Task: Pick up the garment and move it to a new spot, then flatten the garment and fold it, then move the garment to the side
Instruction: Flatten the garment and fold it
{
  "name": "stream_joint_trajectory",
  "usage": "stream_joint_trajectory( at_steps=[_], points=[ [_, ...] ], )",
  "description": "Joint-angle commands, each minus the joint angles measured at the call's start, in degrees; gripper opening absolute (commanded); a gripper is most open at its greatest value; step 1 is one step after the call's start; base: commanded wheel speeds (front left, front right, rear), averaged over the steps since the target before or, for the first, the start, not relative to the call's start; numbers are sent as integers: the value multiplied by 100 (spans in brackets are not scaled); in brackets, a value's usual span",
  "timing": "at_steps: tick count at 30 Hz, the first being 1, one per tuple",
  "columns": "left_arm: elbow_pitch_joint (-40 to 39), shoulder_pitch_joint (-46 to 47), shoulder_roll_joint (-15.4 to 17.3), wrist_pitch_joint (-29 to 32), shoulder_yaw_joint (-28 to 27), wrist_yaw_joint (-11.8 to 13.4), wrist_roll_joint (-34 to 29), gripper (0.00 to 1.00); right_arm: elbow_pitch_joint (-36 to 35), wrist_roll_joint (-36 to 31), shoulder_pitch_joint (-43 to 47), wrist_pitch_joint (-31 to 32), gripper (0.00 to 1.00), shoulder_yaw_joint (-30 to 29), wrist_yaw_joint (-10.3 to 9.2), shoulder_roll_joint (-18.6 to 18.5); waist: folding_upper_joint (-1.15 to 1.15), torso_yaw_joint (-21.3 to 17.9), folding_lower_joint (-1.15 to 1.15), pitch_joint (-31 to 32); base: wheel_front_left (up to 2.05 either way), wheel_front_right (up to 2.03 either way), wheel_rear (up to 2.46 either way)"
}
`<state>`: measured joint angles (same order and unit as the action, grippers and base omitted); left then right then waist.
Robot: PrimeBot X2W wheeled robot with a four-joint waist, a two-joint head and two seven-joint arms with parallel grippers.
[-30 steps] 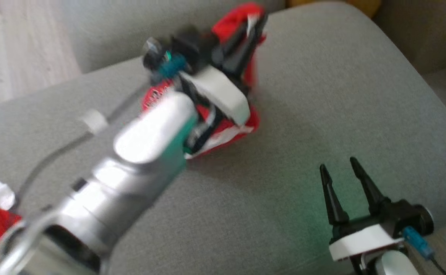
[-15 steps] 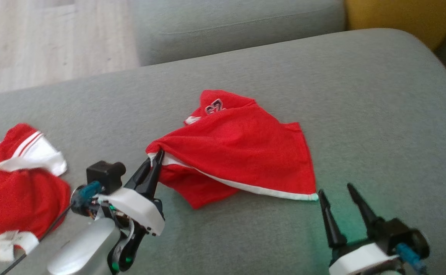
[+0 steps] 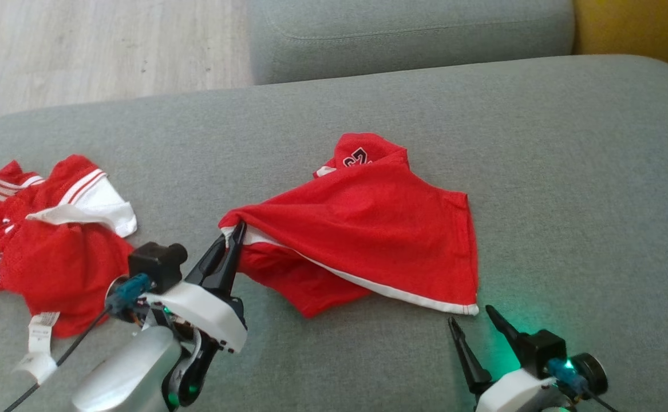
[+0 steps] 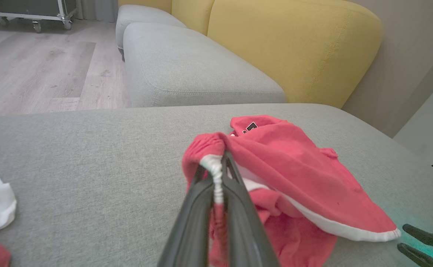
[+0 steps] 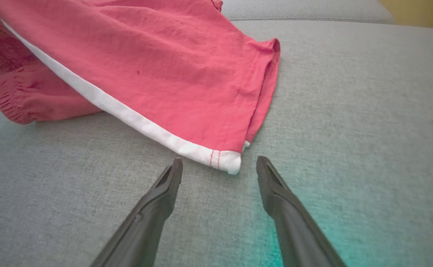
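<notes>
The garment, red shorts with a white stripe and a number patch, lies spread and rumpled in the middle of the grey sofa cushion. My left gripper is shut on the elastic waistband at the garment's left end, lifting that corner slightly. My right gripper stands open just short of the garment's near right corner, fingers either side of the white-hemmed tip without touching it.
Another red and white jersey heap lies at the cushion's left end, a white tag trailing from it. A second grey cushion and yellow backrest sit beyond. Wooden floor lies past the far left edge.
One second ago the left gripper held the bunched garment high and far; it has since come down and near, with the garment spread on the cushion. The camera shifted. The right gripper has crept toward the corner.
</notes>
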<state>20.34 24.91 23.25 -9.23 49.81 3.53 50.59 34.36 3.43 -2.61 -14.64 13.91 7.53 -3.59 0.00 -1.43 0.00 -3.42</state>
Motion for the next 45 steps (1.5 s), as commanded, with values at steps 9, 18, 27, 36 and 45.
stream_joint_trajectory(
  at_steps=[9, 18, 27, 36, 45],
  points=[
    [-74, 315, 148, 17, -154, -35, -23, 0, 174, -12, -299, -36, 72, 227, -4, 33, 0, 101, 0, 103, 0, 0, 0],
    [-213, 267, 286, 165, -128, 12, 16, 0, 293, 64, -506, -36, 47, 305, -4, 65, 0, 16, 0, 110, 0, 0, 0],
    [-346, 315, 315, 272, -110, 80, 29, 0, 587, 238, -855, -36, 0, 515, -4, 70, 0, -46, 0, 79, 0, 0, 0],
    [-439, 514, 506, -42, -219, -13, -142, 0, -809, 168, -1078, -36, 0, -144, -4, -45, 0, -337, 0, 341, 0, 0, 0],
    [-996, 1681, 979, 206, -408, -207, -554, 0, -2310, -19, -2268, -36, 0, -960, -4, -680, 0, -558, 0, 374, 0, 0, 0]
  ],
)
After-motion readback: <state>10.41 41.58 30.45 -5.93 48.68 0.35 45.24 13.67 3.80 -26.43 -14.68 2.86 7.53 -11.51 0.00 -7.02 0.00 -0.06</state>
